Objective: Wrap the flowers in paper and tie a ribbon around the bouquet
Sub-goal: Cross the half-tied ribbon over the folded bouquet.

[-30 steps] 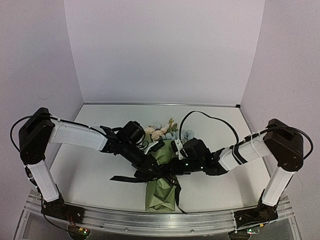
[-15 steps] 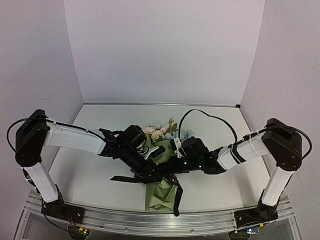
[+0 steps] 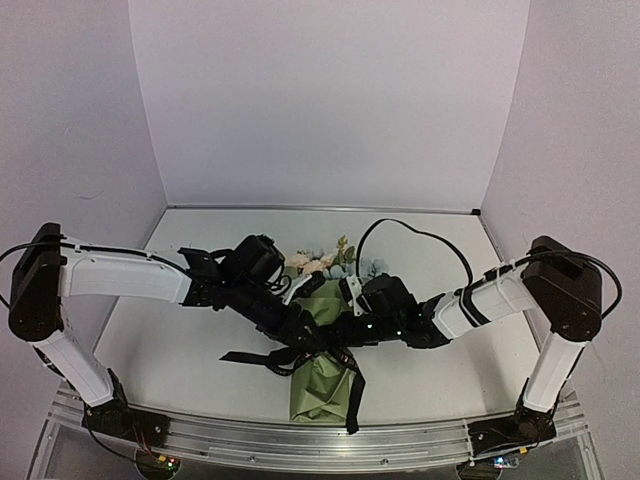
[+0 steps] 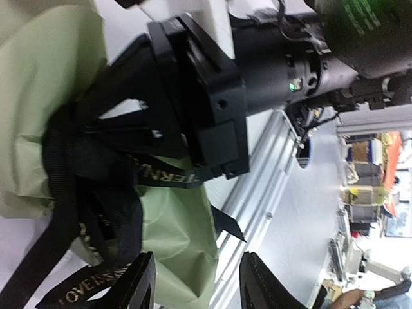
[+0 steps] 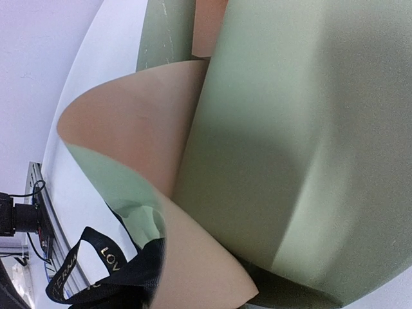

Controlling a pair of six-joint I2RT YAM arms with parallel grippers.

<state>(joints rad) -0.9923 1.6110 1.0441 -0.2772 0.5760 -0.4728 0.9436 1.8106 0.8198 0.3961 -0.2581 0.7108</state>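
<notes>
While the bouquet [image 3: 322, 385] lies at the worktop's [image 3: 170, 372] front-edge centre, long axis front-to-back, flowers [image 3: 325, 262] rearward, right end effector [image 4: 77, 122] pinches the ribbon [image 3: 250, 358] at its waist; left end effector [image 4: 196, 286], jaws apart and empty, just beside.

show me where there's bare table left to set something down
Bare table: the back strip between the flowers and the wall; the near-left patch between the left arm and the front rail; the near-right patch between the right arm and rail. Crowded: the middle, where both arms meet over the bouquet and ribbon.
</notes>
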